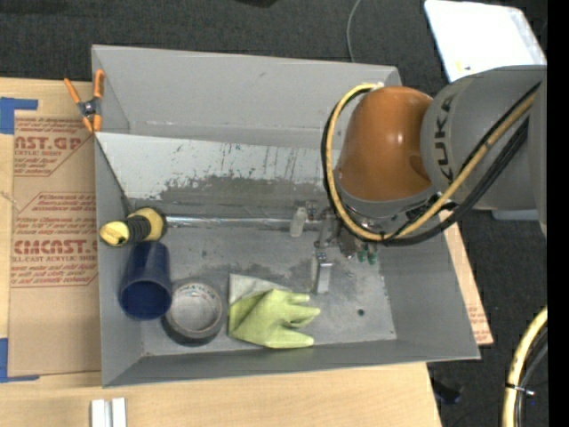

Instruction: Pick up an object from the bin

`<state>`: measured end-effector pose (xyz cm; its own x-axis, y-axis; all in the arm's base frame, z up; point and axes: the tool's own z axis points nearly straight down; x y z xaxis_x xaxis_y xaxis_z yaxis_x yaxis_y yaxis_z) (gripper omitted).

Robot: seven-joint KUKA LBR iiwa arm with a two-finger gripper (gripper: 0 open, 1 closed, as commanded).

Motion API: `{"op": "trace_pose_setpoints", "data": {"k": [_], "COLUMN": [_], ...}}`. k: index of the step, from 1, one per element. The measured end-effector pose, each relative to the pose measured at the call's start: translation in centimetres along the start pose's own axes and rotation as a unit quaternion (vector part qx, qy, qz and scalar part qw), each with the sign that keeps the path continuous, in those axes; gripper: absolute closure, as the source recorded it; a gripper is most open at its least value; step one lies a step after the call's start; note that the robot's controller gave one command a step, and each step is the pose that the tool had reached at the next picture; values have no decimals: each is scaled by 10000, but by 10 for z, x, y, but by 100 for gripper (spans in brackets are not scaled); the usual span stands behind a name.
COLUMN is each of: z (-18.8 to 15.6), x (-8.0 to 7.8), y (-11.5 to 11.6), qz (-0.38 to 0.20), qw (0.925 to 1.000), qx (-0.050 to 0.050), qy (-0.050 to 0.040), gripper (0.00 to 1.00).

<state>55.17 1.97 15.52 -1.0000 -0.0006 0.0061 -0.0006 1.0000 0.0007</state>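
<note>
Since nothing sits between its fingers (322, 274), the end effector (313, 247) has not yet made the pick, and the whole of the grasp and lift appears left to do. It hangs low inside the bin (222, 87), just above and to the right of a crumpled yellow-green glove (271, 317). It looks spread open, with bare floor showing in the gap. The lower finger comes down close to the glove's upper right edge, though I cannot tell whether it touches.

The glove is the nearest thing, so I judge it the likeliest candidate, but the fingers are not round it. A white scrap (247, 286) peeks out at the glove's upper left. A grey roll of tape (194, 310) lies just left of the glove, and a blue cup (145, 278) lies on its side further left. A yellow-handled screwdriver (133, 229) rests well to the glove's upper left, and its long thin shaft runs rightward toward the upper finger.

The floor is scuffed grey metal, flat, with sloping walls on every side. The floor right of the glove is bare, so there is room to shift and descend there. The glove's lower edge lies close to the front wall, which could crowd a finger on that side.
</note>
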Motion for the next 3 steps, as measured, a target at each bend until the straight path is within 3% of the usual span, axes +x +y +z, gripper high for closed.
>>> {"op": "trace_pose_setpoints", "data": {"k": [1,2,3], "z": [-4,-66,-26], "x": [-1,3,10], "y": [0,5,23], "qz": [1,-361,-261], "qw": [10000,9993,9996], "qx": [-1,3,-4], "qy": [-28,-18,-61], "gripper": [0,0,0]}}
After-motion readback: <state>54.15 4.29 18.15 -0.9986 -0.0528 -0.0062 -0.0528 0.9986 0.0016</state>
